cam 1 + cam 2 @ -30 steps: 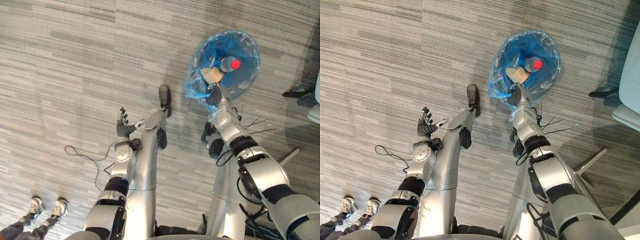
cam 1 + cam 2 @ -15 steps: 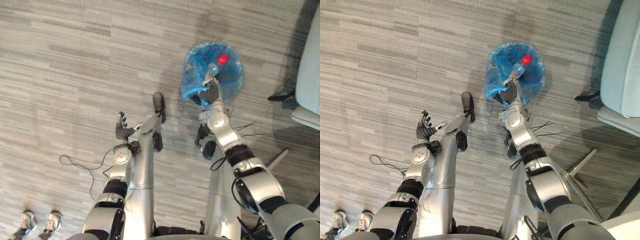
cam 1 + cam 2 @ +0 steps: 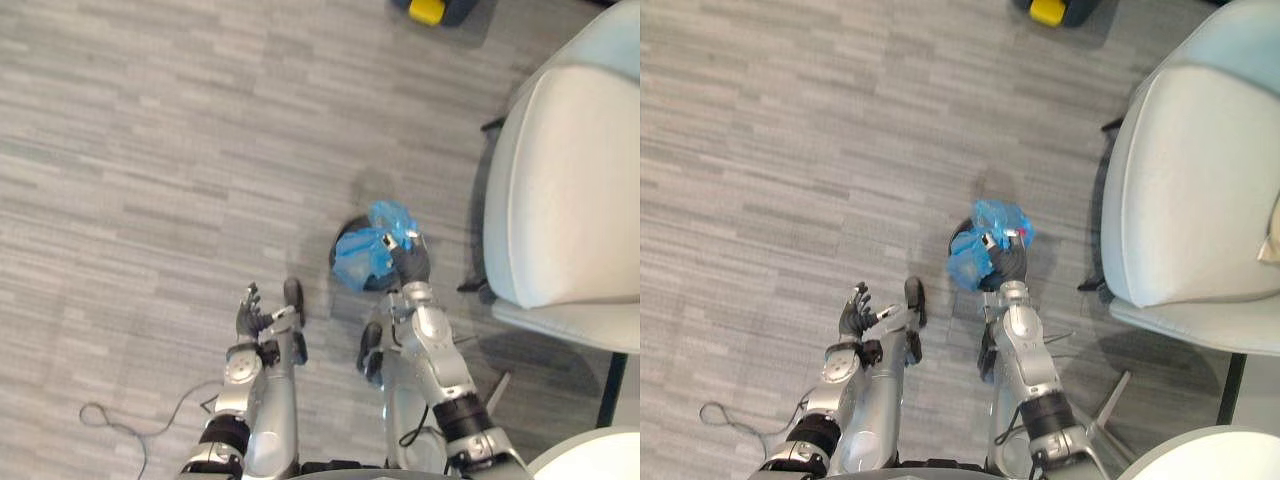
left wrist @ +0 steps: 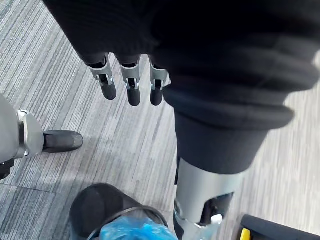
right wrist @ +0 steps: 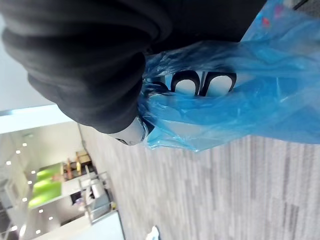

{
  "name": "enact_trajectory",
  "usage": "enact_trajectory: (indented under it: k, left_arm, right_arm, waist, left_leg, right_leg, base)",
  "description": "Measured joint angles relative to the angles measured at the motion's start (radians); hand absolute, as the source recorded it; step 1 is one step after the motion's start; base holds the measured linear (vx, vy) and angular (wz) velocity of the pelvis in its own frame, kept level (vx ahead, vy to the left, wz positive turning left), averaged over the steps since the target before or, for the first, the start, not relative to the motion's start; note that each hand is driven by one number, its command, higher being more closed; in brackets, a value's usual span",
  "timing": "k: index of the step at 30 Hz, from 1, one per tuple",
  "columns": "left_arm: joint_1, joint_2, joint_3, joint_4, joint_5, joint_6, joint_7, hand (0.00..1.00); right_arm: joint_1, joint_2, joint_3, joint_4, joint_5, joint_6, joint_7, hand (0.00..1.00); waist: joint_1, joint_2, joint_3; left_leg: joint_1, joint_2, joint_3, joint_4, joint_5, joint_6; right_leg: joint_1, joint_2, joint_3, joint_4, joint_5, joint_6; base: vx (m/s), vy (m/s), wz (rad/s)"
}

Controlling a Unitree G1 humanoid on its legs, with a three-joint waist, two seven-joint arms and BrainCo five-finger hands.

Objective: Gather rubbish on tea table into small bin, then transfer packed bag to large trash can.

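- my right hand (image 3: 408, 262) grips a blue bag (image 3: 362, 258); its fingers (image 5: 187, 82) are curled round the gathered plastic and show through it in the right wrist view.
- the bag is bunched into a crumpled ball, held right over a dark round bin (image 3: 343, 236) that stands on the grey striped floor (image 3: 150, 150), just beside a pale chair (image 3: 560, 180).
- my left hand (image 3: 250, 312) is raised near my side, well apart from the bag; its fingers (image 4: 130, 85) are straight and slightly spread, holding nothing.
- a yellow and dark object (image 3: 427, 10) sits on the floor far ahead.
- progress, as i judge it: the rubbish looks bagged and the bag mouth is closed in my grip, so the gathering seems done. carrying the bag to the large trash can is left.
- compared with a second ago: the bag was then spread wide open, with a red-capped bottle and a tan scrap showing inside; now it is pulled shut and crumpled.
- the whole view has also pulled back and shifted, so the camera moved; the chair came into sight that way. my left hand keeps the same pose.
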Motion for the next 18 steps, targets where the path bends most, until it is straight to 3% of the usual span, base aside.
enact_trajectory:
  k: [6, 11, 12, 13, 15, 16, 17, 18]
  left_arm:
    - [0.085, 0.041, -0.008, 0.010, 0.030, -0.002, -0.032, 0.00]
    - [0.095, 0.054, -0.018, -0.056, 0.029, -0.010, -0.034, 0.00]
    - [0.095, 0.051, -0.016, -0.094, 0.028, -0.018, -0.034, 0.00]
    - [0.091, 0.056, -0.015, -0.120, 0.028, -0.023, -0.034, 0.00]
    - [0.107, 0.063, -0.014, -0.182, 0.028, -0.027, -0.033, 0.00]
    - [0.126, 0.065, -0.013, -0.229, 0.028, -0.030, -0.033, 0.00]
    - [0.160, 0.066, -0.003, -0.300, 0.026, -0.034, -0.028, 0.00]
    - [0.170, 0.061, -0.005, -0.318, 0.026, -0.036, -0.029, 0.00]
  right_arm:
    - [0.032, -0.022, 0.000, -0.043, -0.021, -0.013, 0.061, 1.00]
    - [-0.013, -0.043, 0.022, -0.098, -0.062, -0.021, 0.063, 1.00]
    - [-0.017, -0.053, 0.030, -0.109, -0.078, -0.021, 0.061, 1.00]
    - [-0.017, -0.053, 0.032, -0.113, -0.084, -0.021, 0.059, 1.00]
    - [-0.017, -0.056, 0.032, -0.115, -0.094, -0.021, 0.056, 1.00]
    - [-0.022, -0.058, 0.038, -0.118, -0.114, -0.028, 0.048, 1.00]
    - [-0.045, -0.070, 0.057, -0.123, -0.131, -0.038, 0.034, 1.00]
    - [-0.050, -0.079, 0.060, -0.134, -0.134, -0.039, 0.029, 1.00]
  waist:
    - [-0.001, -0.004, -0.066]
    - [-0.001, 0.003, -0.073]
    - [0.000, 0.019, -0.076]
    - [-0.003, 0.018, -0.075]
    - [-0.003, 0.019, -0.076]
    - [0.004, 0.018, -0.076]
    - [0.024, 0.023, -0.081]
    - [0.034, 0.036, -0.092]
  left_leg:
    - [0.148, 0.003, 0.029, -0.055, -0.003, -0.005]
    - [0.144, 0.015, 0.033, -0.045, -0.007, -0.004]
    - [0.134, 0.036, 0.027, -0.040, -0.021, 0.002]
    - [0.128, 0.030, 0.014, -0.027, -0.019, 0.006]
    - [0.135, 0.007, -0.036, 0.005, -0.022, 0.016]
    - [0.131, -0.006, -0.063, 0.031, -0.020, 0.014]
    - [0.103, -0.014, -0.087, 0.057, 0.000, 0.002]
    - [0.081, -0.012, -0.096, 0.054, 0.017, 0.003]
  right_leg:
    - [0.147, 0.029, 0.083, -0.139, 0.075, 0.010]
    - [0.082, 0.028, 0.156, -0.111, 0.134, 0.031]
    - [0.051, 0.028, 0.136, -0.027, 0.105, 0.027]
    - [0.015, 0.015, 0.114, 0.152, 0.051, 0.010]
    - [0.043, -0.006, 0.100, 0.414, -0.012, 0.031]
    - [0.092, -0.004, 0.102, 0.464, -0.022, 0.045]
    - [0.154, 0.011, 0.101, 0.375, -0.088, 0.032]
    - [0.165, 0.025, 0.098, 0.320, -0.112, 0.024]
  base:
    - [0.09, -0.004, -0.39]
    - [-0.07, 0.034, -0.64]
    - [-0.14, -0.006, -0.06]
    - [-0.13, -0.014, 0.29]
    - [-0.13, -0.022, 0.81]
    - [-0.25, -0.125, 0.93]
    - [-0.26, -0.140, 0.68]
    - [-0.26, -0.127, 0.37]
